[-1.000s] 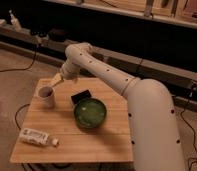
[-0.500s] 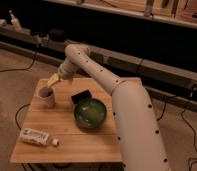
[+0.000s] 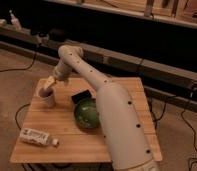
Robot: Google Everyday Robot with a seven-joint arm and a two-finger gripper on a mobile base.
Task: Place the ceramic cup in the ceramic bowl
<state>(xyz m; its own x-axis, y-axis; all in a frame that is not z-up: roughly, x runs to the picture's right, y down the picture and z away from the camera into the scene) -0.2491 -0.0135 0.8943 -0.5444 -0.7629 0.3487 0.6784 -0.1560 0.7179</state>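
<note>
Arm [image 3: 99, 95] stretched forward-left, elbow bent; gripper [image 3: 50, 83] low at far left, fingers apparently spread.

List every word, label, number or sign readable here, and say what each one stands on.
No text here can be read.
White tube, lying at the table's front left: dark print on its label, too blurred to read.
Ceramic cup, ceramic bowl, black block: no markings visible.
Gripper, open just above the cup: no markings visible.

We see the whitish ceramic cup [image 3: 46, 96] upright at left, the gripper [image 3: 51, 83] just above it; the green ceramic bowl [image 3: 86, 114] sits apart, rightward.
</note>
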